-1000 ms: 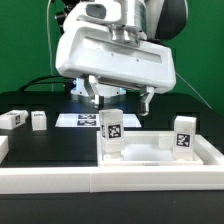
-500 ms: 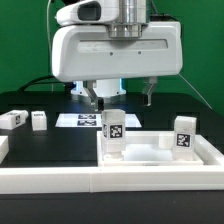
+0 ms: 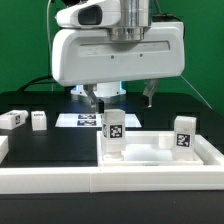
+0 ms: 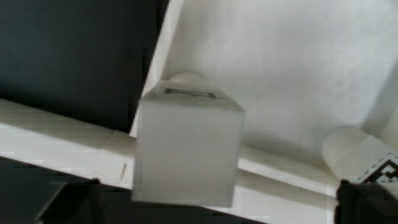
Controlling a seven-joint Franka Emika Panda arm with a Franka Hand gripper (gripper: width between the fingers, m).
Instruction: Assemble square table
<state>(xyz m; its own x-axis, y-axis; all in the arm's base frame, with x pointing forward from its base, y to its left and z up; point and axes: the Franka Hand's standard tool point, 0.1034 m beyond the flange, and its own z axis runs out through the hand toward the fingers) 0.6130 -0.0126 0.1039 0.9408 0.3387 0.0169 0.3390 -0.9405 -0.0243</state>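
Currently the end effector (image 3: pixel 123 100) hangs above the tabletop (image 3: pixel 150 156), its fingers (image 3: pixel 96 98) spread wide apart with nothing between them. The tabletop lies on the black surface (image 3: pixel 50 148) toward the exterior view's right, just behind the white rail (image 3: pixel 60 182), and carries two upright legs: the near leg (image 3: pixel 112 132) at its left corner and the far leg (image 3: pixel 184 133) at its right side. Two more lie loose at the exterior view's left, the outer leg (image 3: pixel 12 119) just beside the inner leg (image 3: pixel 38 120), near the marker board (image 3: pixel 82 120).

Two tagged legs (image 3: pixel 112 136) stand upright on the white tabletop (image 3: pixel 148 156), two loose legs (image 3: pixel 14 119) apart
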